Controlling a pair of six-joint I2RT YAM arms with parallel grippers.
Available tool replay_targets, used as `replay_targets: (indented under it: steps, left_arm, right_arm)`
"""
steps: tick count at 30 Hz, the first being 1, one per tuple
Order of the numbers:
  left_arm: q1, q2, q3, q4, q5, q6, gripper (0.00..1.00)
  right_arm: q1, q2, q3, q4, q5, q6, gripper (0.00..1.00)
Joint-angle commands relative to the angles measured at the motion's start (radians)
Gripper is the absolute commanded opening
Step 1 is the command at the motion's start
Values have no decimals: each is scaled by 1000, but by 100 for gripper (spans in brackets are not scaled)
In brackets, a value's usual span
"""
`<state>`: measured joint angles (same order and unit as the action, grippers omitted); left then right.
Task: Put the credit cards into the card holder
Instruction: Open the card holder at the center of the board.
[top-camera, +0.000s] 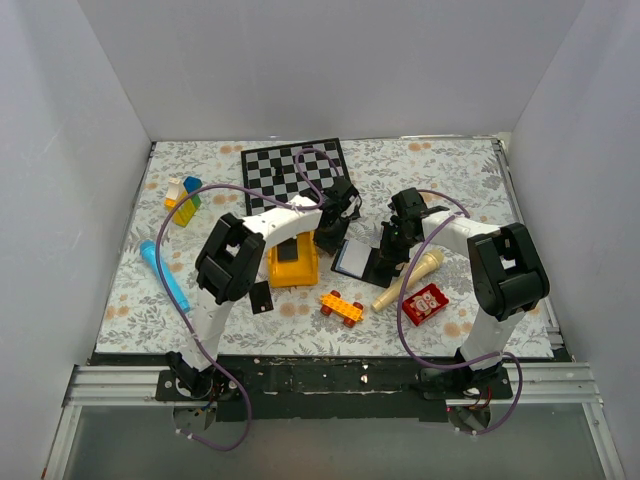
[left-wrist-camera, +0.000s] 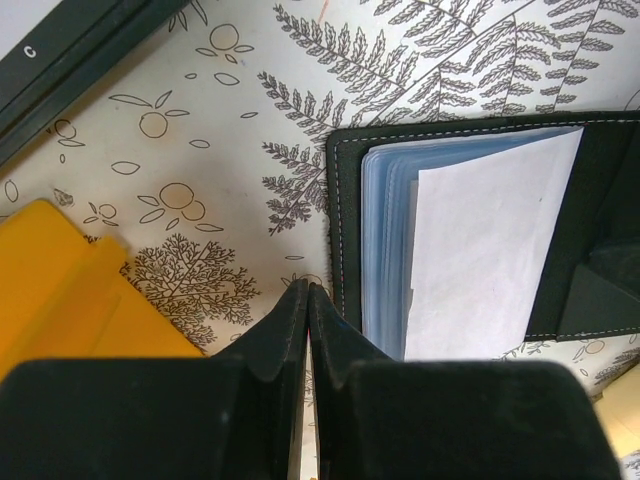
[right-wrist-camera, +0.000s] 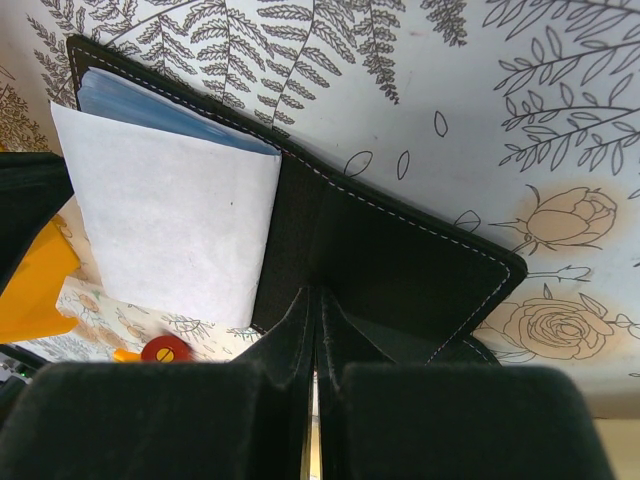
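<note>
Here, left claw (left-wrist-camera: 306, 292) was pressed together, empty, tips just beside the stitched edge of the open card holder (left-wrist-camera: 600, 180); a yellow plastic piece (left-wrist-camera: 70, 290) sat on its other side. Right claw (right-wrist-camera: 316, 296) was likewise together, over the holder's black flap; contact unclear. The blue-grey pocket held a white sheet (right-wrist-camera: 170, 220). One credit card (top-camera: 261, 297) lay flat on the floral counter (top-camera: 450, 170), well apart, near the left arm.
</note>
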<state>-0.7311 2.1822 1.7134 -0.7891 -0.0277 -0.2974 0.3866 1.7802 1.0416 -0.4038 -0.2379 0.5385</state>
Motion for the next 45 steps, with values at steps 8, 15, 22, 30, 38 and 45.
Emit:
replay_targets:
  steps: [8, 15, 22, 30, 38, 45]
  left_arm:
    - [-10, -139, 15, 7, -31, -23, 0]
    - [-21, -108, 17, 2, 2, -17, 0]
    - [-40, -84, 15, 8, 12, -22, 0]
    - [-45, -61, -4, 16, 3, -28, 0]
    - [-45, -50, -17, 13, -31, -32, 0]
    - [-47, -33, -20, 19, -8, -34, 0]
  right_arm:
    - [5, 68, -41, 3, 100, -31, 1]
    - [5, 68, -40, 3, 98, -29, 1]
    - [5, 68, -41, 5, 97, -31, 1]
    - [5, 65, -49, 8, 98, -31, 1]
    - [5, 67, -46, 6, 97, -31, 1]
    - [5, 67, -48, 5, 95, -31, 1]
